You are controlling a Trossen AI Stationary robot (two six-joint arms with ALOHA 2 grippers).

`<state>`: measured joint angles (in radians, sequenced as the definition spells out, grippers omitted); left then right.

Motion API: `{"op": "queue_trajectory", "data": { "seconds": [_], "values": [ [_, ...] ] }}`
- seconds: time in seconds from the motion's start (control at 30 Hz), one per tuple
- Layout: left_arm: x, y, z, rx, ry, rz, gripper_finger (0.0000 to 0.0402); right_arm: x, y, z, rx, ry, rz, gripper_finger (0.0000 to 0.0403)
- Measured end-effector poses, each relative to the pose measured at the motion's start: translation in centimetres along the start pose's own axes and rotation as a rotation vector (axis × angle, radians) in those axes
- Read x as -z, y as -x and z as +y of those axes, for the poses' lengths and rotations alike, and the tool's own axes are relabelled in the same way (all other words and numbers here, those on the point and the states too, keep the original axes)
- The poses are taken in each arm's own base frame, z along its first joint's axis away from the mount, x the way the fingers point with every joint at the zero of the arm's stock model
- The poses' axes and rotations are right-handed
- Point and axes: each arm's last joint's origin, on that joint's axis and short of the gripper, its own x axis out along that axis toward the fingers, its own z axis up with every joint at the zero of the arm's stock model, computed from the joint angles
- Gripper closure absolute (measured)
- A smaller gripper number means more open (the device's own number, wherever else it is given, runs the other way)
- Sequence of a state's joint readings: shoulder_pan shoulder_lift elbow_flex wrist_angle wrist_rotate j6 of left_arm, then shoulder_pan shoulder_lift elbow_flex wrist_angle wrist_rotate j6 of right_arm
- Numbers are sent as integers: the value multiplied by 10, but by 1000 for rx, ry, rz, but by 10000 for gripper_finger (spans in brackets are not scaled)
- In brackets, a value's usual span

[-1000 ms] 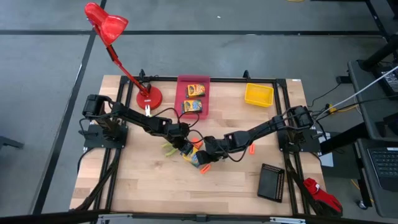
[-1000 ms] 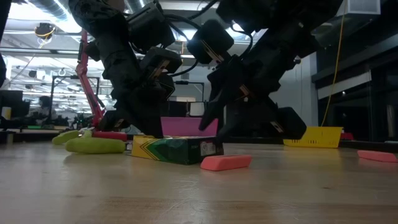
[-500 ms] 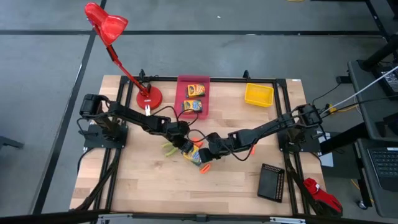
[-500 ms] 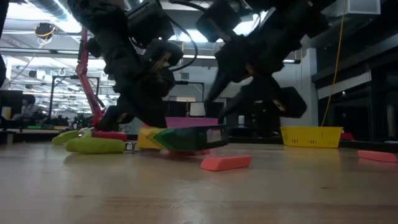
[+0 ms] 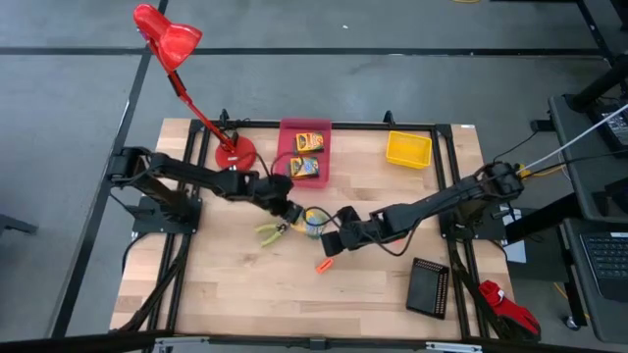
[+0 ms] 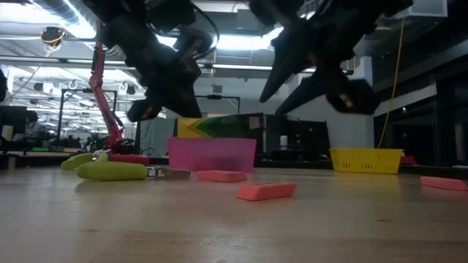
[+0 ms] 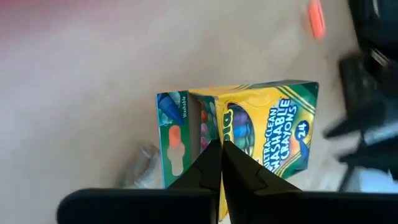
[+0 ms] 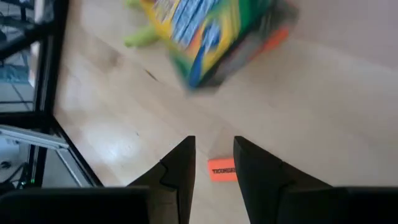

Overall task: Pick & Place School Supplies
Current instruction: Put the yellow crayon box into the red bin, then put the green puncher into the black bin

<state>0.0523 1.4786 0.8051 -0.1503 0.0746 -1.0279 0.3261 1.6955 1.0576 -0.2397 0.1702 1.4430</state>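
A yellow-and-green crayon box point(image 5: 313, 220) hangs above the table's middle, level in the low view point(image 6: 219, 126). My left gripper point(image 7: 221, 144) is shut on it. My right gripper point(image 8: 214, 142) hovers just right of the box point(image 5: 330, 242), open, with nothing between its fingers. Lime-handled pliers point(image 5: 270, 232) lie flat on the wood left of the box. One orange stub point(image 5: 324, 265) lies below my right gripper, and another point(image 6: 221, 175) lies on the table under the box. Two more crayon boxes point(image 5: 306, 155) lie in the pink bin point(image 5: 285, 147). My left gripper pinches a thin edge of the crayon box point(image 7: 213, 124), where its teal side meets the yellow front, between fully shut fingertips. The fingers slant down from the table's left. The box hangs lifted clear of the table, roughly level.
A red desk lamp's base point(image 5: 235, 152) stands at the far left beside the pink bin. A yellow bin point(image 5: 408, 149) sits far right and a black bin point(image 5: 429, 286) near right. Bare wood lies along the near edge.
Both grippers have risen and tipped less steeply. The crayon box has gone from lying on the table to hanging clear of it in my left gripper, which has also drawn toward the far edge. An orange stub that the box hid now shows.
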Motion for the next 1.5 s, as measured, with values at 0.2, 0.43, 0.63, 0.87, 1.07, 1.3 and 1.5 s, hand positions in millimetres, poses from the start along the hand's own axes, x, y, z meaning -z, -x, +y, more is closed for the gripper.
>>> {"op": "queue_trajectory", "data": {
  "seconds": [0.2,0.43,0.63,0.87,1.07,1.3,1.5],
  "values": [
    [-37,13,19,-43,64,-153,400,3,28,2,15,11,-47,292],
    [-80,29,50,-52,139,-280,400,6,47,-2,58,17,-73,292],
    [-108,41,79,-65,198,-352,400,5,52,-4,79,44,-63,292],
    [-119,40,91,-43,186,-356,397,3,57,-7,108,72,-61,292],
    [-124,39,88,-6,172,-402,344,-4,61,-7,103,81,-75,292],
    [-126,40,92,-16,188,-407,258,-7,72,-8,104,88,-106,292],
    [-123,53,94,-36,144,-378,242,-11,85,-9,104,89,-161,292]
  ]
}}
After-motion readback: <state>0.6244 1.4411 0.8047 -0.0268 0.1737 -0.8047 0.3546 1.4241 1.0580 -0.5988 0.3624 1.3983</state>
